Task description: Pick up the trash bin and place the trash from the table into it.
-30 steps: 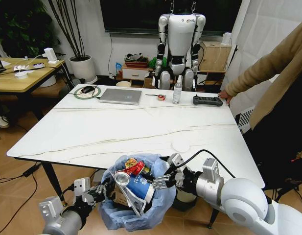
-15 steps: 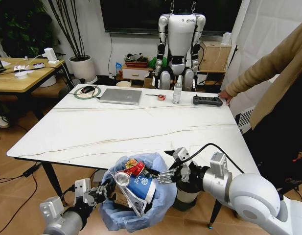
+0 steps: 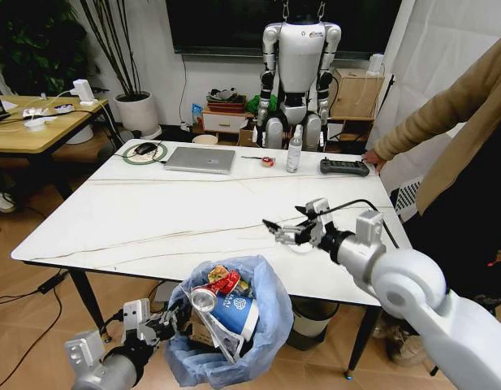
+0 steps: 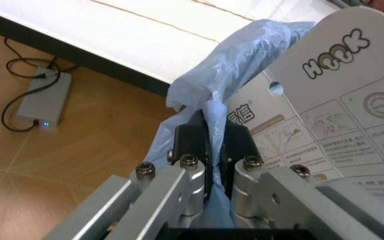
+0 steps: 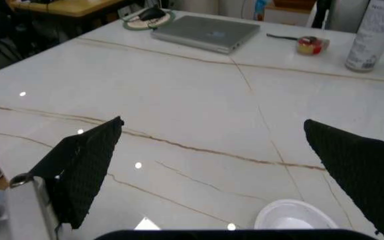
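One trash bin (image 3: pixel 226 325) hangs below the near edge of the tabletop (image 3: pixel 177 215), lined with a crinkly light-blue bag. The left pincer (image 3: pixel 173 318) is closed on the bag at the rim of the bin; in the left wrist view its two black fingers (image 4: pixel 193 142) pinch the blue plastic between them, just beside a white printed cardboard piece (image 4: pixel 342 120).

Inside the bin several pieces of trash can be counted: one crushed red-silver can (image 3: pixel 213 291), one blue paper cup (image 3: pixel 234 313) lying on its side, one yellow wrapper (image 3: pixel 218 272) behind the can, and the white cardboard against the cup.

One piece of trash is on the tabletop: a white round lid (image 3: pixel 300 241). The right pincer (image 3: pixel 289 232) hovers over the tabletop just beside this lid, with its jaws spread wide and nothing between them. In the right wrist view the lid (image 5: pixel 292 217) lies between the two black pads (image 5: pixel 85 170).

At the far edge of the tabletop there are one closed silver laptop (image 3: pixel 200 159), one computer mouse (image 3: pixel 144 148) on a round pad, one small tape roll (image 3: pixel 268 162), one clear bottle (image 3: pixel 294 149) and one black controller (image 3: pixel 344 167). A person's hand (image 3: pixel 372 160) rests on the far right corner. Nothing stands between the right pincer and the lid.
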{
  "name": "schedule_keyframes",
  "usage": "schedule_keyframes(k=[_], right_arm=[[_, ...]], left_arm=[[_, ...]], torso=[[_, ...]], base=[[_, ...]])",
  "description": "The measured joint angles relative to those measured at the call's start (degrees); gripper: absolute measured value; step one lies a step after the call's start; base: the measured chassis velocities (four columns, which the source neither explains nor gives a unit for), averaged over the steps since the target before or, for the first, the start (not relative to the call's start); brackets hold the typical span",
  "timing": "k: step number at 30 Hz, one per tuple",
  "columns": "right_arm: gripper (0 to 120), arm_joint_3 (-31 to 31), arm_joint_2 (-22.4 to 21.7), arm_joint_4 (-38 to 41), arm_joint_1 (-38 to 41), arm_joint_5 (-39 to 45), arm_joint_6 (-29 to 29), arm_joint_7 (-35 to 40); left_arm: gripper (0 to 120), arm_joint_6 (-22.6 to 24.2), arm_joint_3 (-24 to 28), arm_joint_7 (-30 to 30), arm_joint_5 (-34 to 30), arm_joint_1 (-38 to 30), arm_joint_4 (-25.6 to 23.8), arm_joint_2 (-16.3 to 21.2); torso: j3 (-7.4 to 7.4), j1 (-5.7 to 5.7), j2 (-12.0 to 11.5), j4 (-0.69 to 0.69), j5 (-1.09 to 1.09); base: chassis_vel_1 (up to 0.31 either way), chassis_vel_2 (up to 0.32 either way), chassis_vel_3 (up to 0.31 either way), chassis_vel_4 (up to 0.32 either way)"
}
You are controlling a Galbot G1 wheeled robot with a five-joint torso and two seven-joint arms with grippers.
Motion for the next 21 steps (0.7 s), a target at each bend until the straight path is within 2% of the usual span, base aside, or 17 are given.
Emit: schedule_keyframes(k=[5,10,21], right_arm=[[100,-1.1,1.2,-3.7,1.4,-1.0,-0.7,-0.9],[100,-3.6,2.3,-10.5,1.0,-7.1,-1.1,-4.8],[100,-5.0,3.1,-15.3,-0.1,-13.4,0.4,-7.7]], left_arm=[[0,0.0,0.0,0.0,0.0,0.1,0.0,0.0],[0,0.0,-0.4,0.0,0.1,0.4,-0.1,-0.1],[0,0.0,-0.6,0.0,-0.2,0.2,-0.1,0.1]], torso=[[0.00,0.00,0.0,0.01,0.00],[0.00,0.00,0.0,0.00,0.00],[0.00,-0.01,0.0,0.00,-0.01]], base=[[0.000,0.000,0.000,0.000],[0.000,0.000,0.000,0.000],[0.000,0.000,0.000,0.000]])
